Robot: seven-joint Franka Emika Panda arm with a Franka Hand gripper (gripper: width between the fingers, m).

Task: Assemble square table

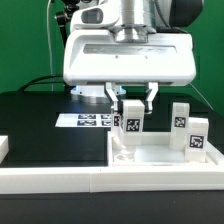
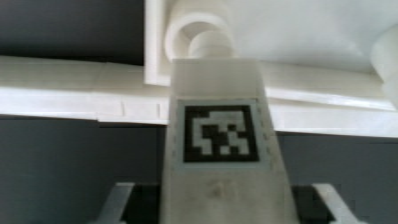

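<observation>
My gripper [image 1: 131, 108] hangs over the near-left corner of the square table top [image 1: 160, 150], a white tray with a raised rim. It is shut on a white tagged leg [image 1: 130, 120], which stands upright with its lower end at the tray. In the wrist view the leg [image 2: 217, 130] runs between my fingers [image 2: 134, 200], and its far end meets a round socket [image 2: 199, 40] on the table top [image 2: 71, 85]. Two more tagged legs [image 1: 180, 118] [image 1: 196, 136] stand upright on the tray toward the exterior view's right.
The marker board [image 1: 85, 120] lies flat on the black table behind the tray. A long white rail [image 1: 60, 180] runs along the front. A small white part [image 1: 3, 148] shows at the exterior view's left edge. A green wall stands behind.
</observation>
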